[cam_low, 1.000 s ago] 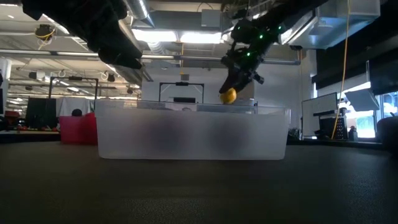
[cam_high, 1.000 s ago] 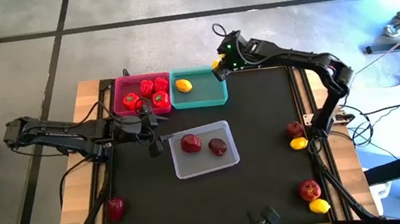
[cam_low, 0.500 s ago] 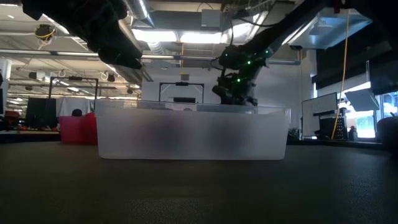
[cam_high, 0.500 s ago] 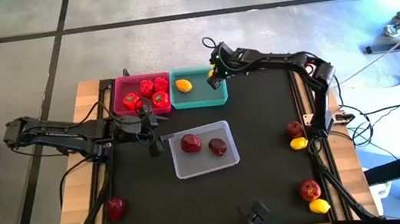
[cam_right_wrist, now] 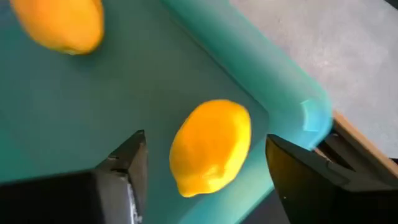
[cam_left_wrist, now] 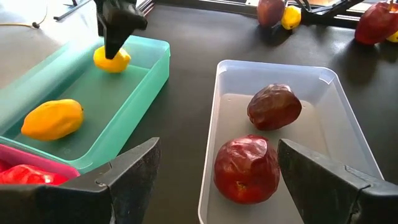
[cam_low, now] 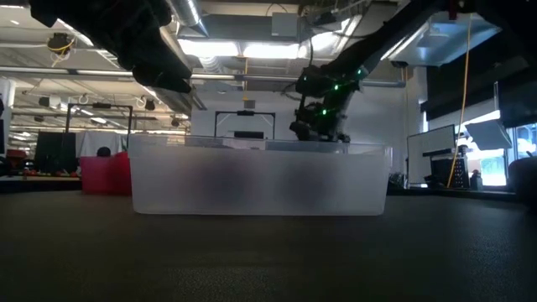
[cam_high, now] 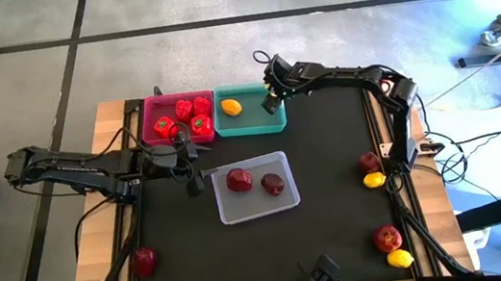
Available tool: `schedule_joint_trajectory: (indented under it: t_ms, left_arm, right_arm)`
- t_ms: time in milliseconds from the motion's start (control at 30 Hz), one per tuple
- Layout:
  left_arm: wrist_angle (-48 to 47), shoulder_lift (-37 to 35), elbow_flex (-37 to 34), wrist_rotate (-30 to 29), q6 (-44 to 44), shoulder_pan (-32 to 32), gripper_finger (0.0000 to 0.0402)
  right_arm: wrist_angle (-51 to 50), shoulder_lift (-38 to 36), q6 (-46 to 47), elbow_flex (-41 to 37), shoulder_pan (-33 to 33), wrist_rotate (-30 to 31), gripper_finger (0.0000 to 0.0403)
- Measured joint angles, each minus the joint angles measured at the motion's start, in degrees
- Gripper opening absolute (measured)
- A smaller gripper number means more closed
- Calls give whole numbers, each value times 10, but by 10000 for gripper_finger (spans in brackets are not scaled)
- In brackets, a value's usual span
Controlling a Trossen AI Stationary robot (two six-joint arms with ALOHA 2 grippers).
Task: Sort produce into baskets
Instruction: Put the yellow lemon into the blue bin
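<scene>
I had the right gripper (cam_high: 270,101) low over the teal basket's (cam_high: 250,124) corner farthest from the pink basket (cam_high: 149,125), its fingers (cam_right_wrist: 127,168) spread apart with a lemon (cam_right_wrist: 210,146) lying loose on the teal floor between them. A second lemon (cam_high: 232,108) sat nearer the pink basket, which held red peppers (cam_high: 185,116). The clear basket (cam_high: 257,207), just below the teal one in the overhead view, held two apples (cam_left_wrist: 256,140). My left gripper (cam_high: 195,172) waited open beside the clear basket.
</scene>
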Motion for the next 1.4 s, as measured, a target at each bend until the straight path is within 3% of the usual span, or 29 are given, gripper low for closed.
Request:
schedule_joint_trajectory:
  t_ms: [167, 400, 667, 833, 1100, 1400]
  left_arm:
    - [0, 0, 0, 0, 2, 0, 318]
    - [0, 0, 0, 0, 2, 0, 318]
    - [0, 0, 0, 0, 2, -1, 318]
    - [0, 0, 0, 0, 1, -1, 318]
    - [0, 0, 0, 0, -5, -1, 318]
    - [0, 0, 0, 13, -18, -1, 318]
  right_arm:
    - [-29, -65, -6, 0, 19, 0, 261]
    - [-94, -177, -16, 0, 69, 20, 242]
    - [-248, -288, 32, 1, 145, 21, 225]
    - [-342, -311, 114, 1, 202, 50, 235]
    - [-431, -311, 183, 1, 292, 125, 300]
    - [-463, -315, 207, 1, 378, 77, 317]
